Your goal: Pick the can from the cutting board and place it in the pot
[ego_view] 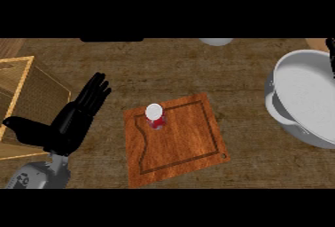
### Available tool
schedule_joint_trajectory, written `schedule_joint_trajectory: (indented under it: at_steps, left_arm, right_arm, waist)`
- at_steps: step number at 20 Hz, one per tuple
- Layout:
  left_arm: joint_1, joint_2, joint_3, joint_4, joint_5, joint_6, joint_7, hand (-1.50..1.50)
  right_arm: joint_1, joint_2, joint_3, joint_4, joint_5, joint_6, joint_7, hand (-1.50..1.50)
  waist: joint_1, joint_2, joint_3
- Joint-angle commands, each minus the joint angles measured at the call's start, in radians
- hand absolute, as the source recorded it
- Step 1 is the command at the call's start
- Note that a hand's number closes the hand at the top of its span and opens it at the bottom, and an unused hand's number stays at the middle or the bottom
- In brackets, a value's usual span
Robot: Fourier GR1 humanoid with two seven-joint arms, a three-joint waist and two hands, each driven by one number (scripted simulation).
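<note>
One red can [155, 116] stands upright on our wooden cutting board [180, 144], left hand [72, 119] open and empty, steel pot [302, 104] far right.

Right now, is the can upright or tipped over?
Upright. The can shows its round pale top face-on, red side just below, standing on the cutting board; no hand touches it.

Red can [156, 118] w/ white top, reddish-brown board [177, 139], silver-grey pot [307, 99], black hand [68, 119].
</note>
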Motion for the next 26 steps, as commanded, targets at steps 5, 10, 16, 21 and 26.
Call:
schedule_joint_trajectory:
  at_steps: [5, 10, 16, 21, 26]
  left_arm:
    - [-0.097, 0.009, 0.071, 0.026, -0.094, 0.083, -0.077, 0.0]
    - [-0.138, 0.003, 0.132, 0.114, -0.123, 0.141, -0.098, 0.0]
    - [-0.142, 0.015, 0.184, 0.136, -0.094, 0.124, -0.088, 0.0]
    - [-0.123, -0.014, 0.188, 0.171, -0.13, 0.147, -0.124, 0.0]
    - [-0.137, 0.014, 0.209, 0.164, -0.13, 0.127, -0.109, 0.0]
  right_arm:
    - [-0.215, 0.067, 0.158, 0.125, -0.237, 0.34, 0.024, 1.5]
    - [-0.307, 0.028, 0.235, 0.458, 0.07, 0.33, -0.174, -1.5]
    - [-0.432, 0.04, 0.307, 0.625, 0.199, 0.438, -0.478, -1.5]
    - [-0.526, 0.058, 0.383, 0.687, 0.355, 0.424, -0.421, -1.5]
    - [-0.577, 0.034, 0.485, 0.597, 0.449, 0.527, -0.252, -1.5]
  waist:
    - [0.146, 0.004, -0.009]
    - [0.086, -0.002, -0.01]
    - [0.052, -0.018, -0.011]
    - [0.028, -0.027, -0.013]
    - [0.013, -0.033, -0.014]
